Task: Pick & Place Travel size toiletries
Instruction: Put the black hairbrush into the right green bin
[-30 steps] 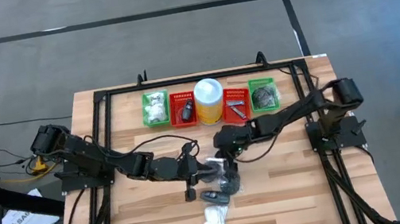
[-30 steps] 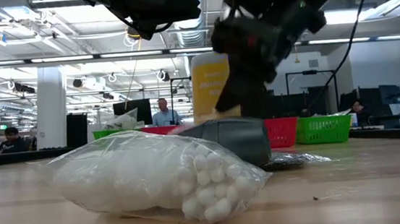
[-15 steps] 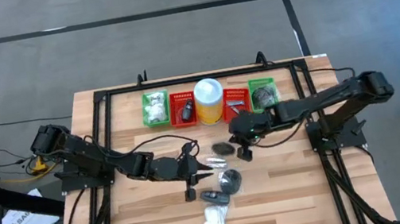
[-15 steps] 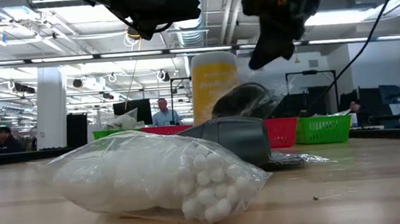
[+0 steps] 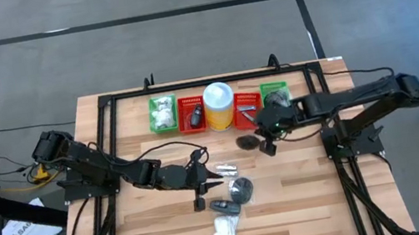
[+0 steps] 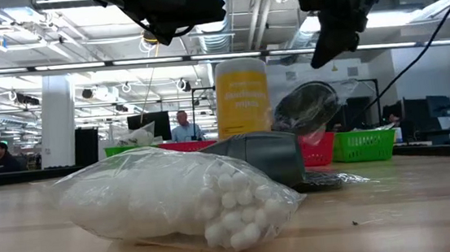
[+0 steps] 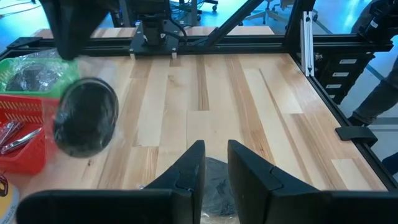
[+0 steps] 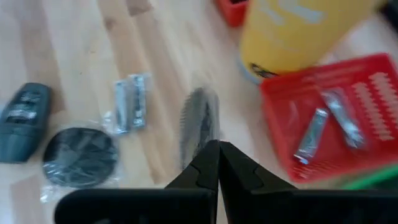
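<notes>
Right gripper (image 5: 266, 144) carried wrapped dark disc (image 5: 246, 140) up from centre toward baskets.

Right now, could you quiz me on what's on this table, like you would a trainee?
1. True or false: the right pincer holds a wrapped dark disc above the table.
2. What stands between the red baskets? A) yellow canister B) wooden box C) blue cup
3. The left pincer waits mid-table. What white thing lies closest to the table-level camera?
Key: 1 true; 2 A; 3 the bag of cotton balls.
</notes>
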